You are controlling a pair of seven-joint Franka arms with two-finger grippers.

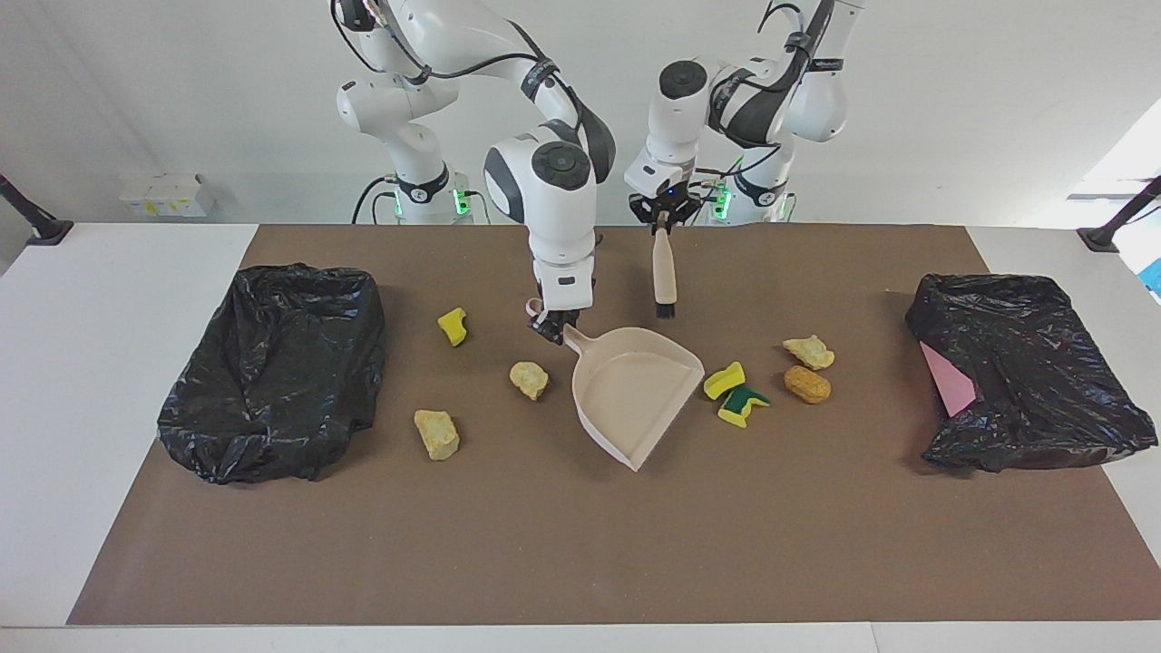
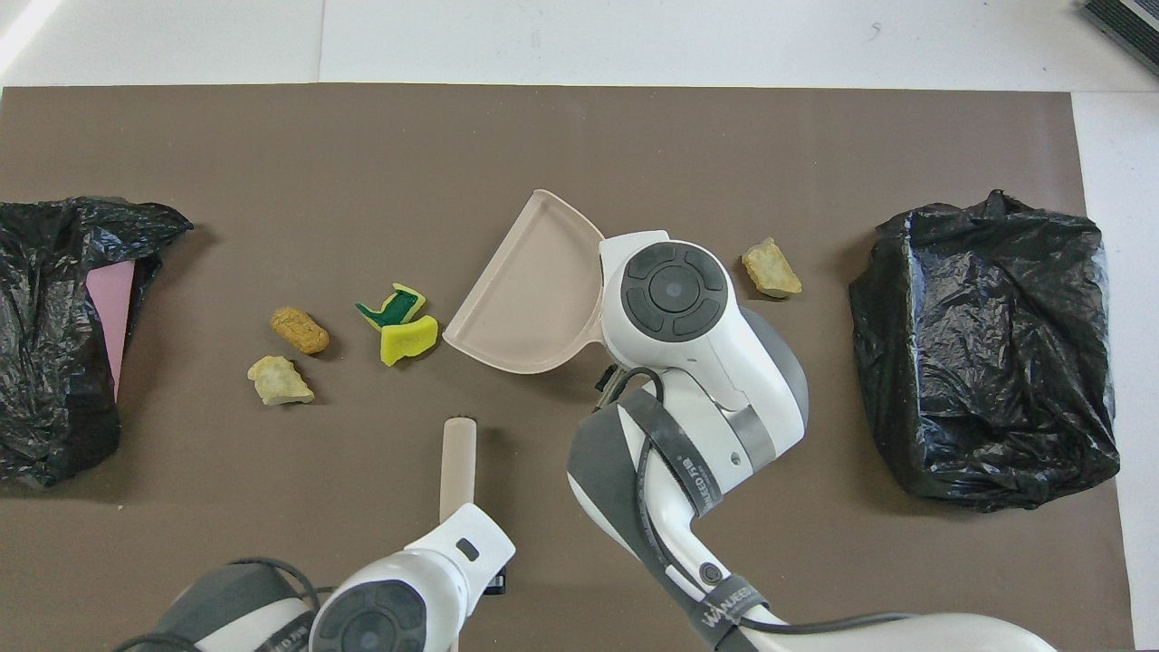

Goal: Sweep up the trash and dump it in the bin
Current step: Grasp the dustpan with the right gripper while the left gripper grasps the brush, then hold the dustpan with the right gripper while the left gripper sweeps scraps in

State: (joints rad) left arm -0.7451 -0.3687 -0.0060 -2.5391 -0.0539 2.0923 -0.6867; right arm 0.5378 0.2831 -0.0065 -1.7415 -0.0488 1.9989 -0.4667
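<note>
The desk [image 1: 109, 299] carries a brown mat [image 1: 580, 544] under everything I work with. At my right arm's end of the mat lies a bin wrapped in a black bag [image 1: 272, 372]; at my left arm's end lies a second black-bagged bin [image 1: 1034, 381] with a pink panel showing at its mouth.

Between them the beige dustpan [image 1: 635, 390] is held up above the mat, its open edge turned toward my left arm's end. My right end effector [image 1: 553, 328] is clamped on the dustpan's handle. My left end effector [image 1: 665, 218] is up in the air over the mat's edge nearest to me, clamped on the handle of a beige brush [image 1: 665, 277] held roughly level, black bristles pointing away from me.

The trash is scattered on the mat. Just beside the dustpan's open edge sit a yellow sponge chunk [image 1: 724, 380] and a yellow-green sponge piece [image 1: 742, 404], touching each other. Toward the left arm's end from them lie a tan-brown oval [image 1: 807, 384] and a pale crumbly lump [image 1: 809, 351]. Toward the right arm's end lie a pale lump [image 1: 529, 379] near the dustpan's handle, another lump [image 1: 436, 433], and a yellow sponge chunk [image 1: 453, 326].
</note>
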